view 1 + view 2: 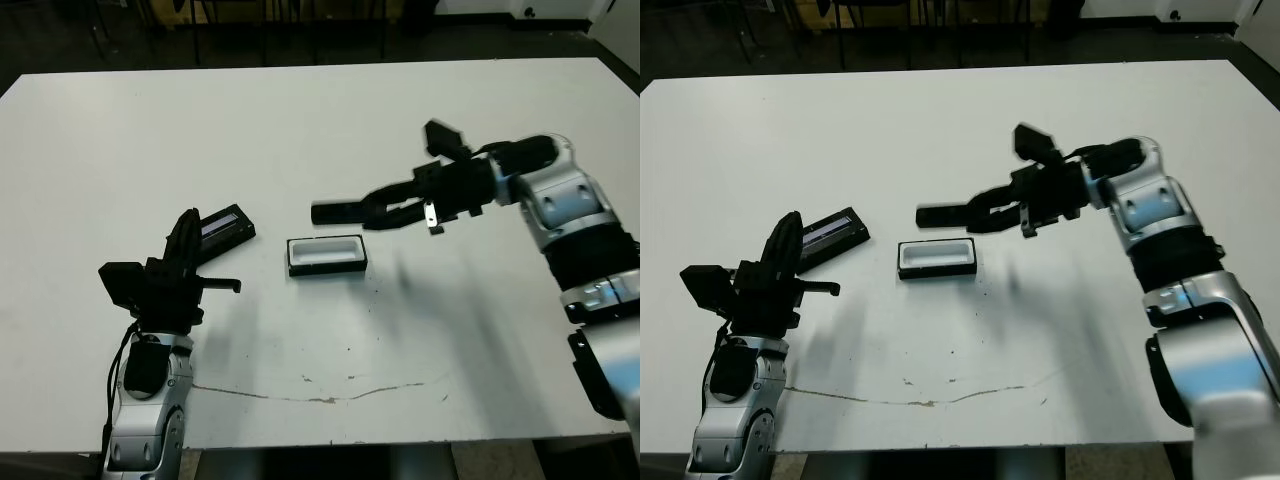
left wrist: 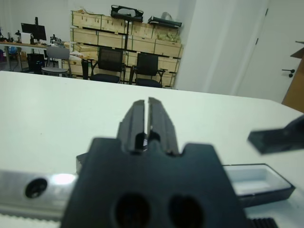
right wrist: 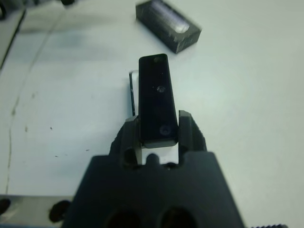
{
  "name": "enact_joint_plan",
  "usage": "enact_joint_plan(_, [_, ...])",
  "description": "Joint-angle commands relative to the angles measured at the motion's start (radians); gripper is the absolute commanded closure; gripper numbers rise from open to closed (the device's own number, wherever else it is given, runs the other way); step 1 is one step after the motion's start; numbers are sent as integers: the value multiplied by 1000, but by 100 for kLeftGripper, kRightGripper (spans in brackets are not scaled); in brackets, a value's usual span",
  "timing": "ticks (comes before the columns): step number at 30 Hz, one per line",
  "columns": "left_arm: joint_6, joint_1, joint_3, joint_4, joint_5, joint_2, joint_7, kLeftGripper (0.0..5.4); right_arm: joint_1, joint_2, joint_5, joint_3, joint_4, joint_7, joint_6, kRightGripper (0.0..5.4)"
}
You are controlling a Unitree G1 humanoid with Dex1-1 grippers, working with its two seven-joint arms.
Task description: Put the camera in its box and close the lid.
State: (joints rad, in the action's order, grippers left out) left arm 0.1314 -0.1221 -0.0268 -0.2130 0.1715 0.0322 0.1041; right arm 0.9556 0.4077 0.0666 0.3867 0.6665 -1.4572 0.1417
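Matte black bar camera (image 3: 156, 99) pinched by right gripper (image 3: 157, 132) above white-lined box (image 1: 326, 255); left gripper (image 2: 146, 121) pressed together

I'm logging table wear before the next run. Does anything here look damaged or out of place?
One thing: a thin, dark, wavy crack or scratch line runs across the white table near its front edge, with small dark specks around it. The white-lined black box and flat black lid look intact.
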Motion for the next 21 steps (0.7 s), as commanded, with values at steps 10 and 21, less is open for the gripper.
enact_joint_plan(10, [-12, -10, 0, 9, -3, -7, 1, 540, 60, -80, -88, 17, 145, -30, -72, 483])
enact_joint_plan(21, [-10, -19, 2, 7, -9, -7, -1, 540, 49, -107, -123, 18, 169, -11, -106, 483])
